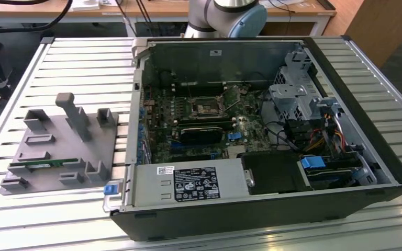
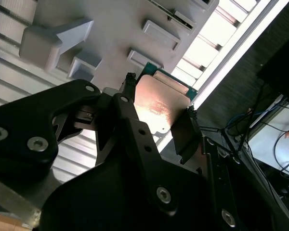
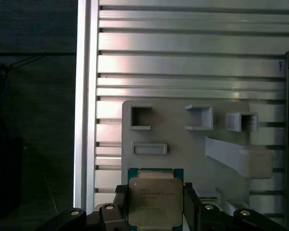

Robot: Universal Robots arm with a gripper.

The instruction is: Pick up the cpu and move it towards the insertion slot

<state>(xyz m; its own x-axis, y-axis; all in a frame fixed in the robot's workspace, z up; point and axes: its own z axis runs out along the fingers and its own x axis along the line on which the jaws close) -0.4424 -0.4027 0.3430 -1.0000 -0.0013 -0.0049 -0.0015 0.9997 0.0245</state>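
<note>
The cpu is a flat square chip with a silvery top and a green rim, and it shows in both wrist views. My gripper is shut on it, one black finger on each of two opposite edges. In the second wrist view the cpu sits between the same fingers, with the gripper off to the side of the grey fixture plate. The insertion slot, a shiny metal frame with a dark centre, lies on the motherboard inside the open computer case in the exterior view.
The grey fixture plate with raised blocks and pockets lies on the slatted metal table at the exterior view's left. A green memory stick rests in it. A long black card, cables and drive cages crowd the case. The arm's base stands behind the case.
</note>
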